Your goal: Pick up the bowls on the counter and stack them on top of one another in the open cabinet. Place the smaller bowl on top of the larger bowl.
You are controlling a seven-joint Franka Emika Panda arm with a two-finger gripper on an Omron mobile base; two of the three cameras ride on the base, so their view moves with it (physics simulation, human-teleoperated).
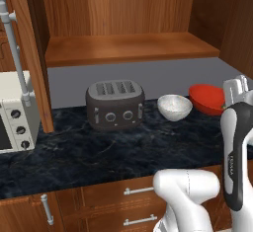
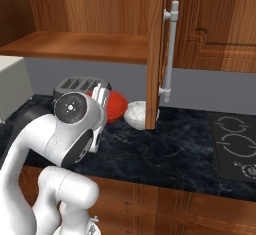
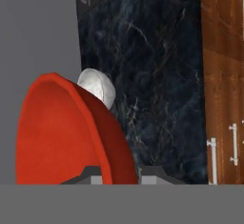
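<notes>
The larger bowl (image 1: 206, 97), shallow and glossy red, is tilted at the right end of the counter (image 1: 99, 152). My gripper (image 1: 231, 97) is shut on its right rim. In the hand view this red bowl (image 3: 62, 132) stands close in front of the gripper (image 3: 121, 174), its wall between the fingertips. I cannot tell whether it still touches the counter. The smaller bowl (image 1: 174, 107), white-grey and speckled, sits upright just left of the red one and is also seen as the speckled bowl (image 3: 97, 87) past the red rim. The open cabinet's shelf (image 1: 128, 48) hangs above.
A dark toaster (image 1: 115, 104) stands left of the bowls, and a white microwave (image 1: 12, 115) sits at the far left. The open cabinet door (image 2: 156, 54) with its silver handle (image 2: 170, 49) juts out over the speckled bowl (image 2: 136, 114). A cooktop (image 2: 235, 144) lies to the right.
</notes>
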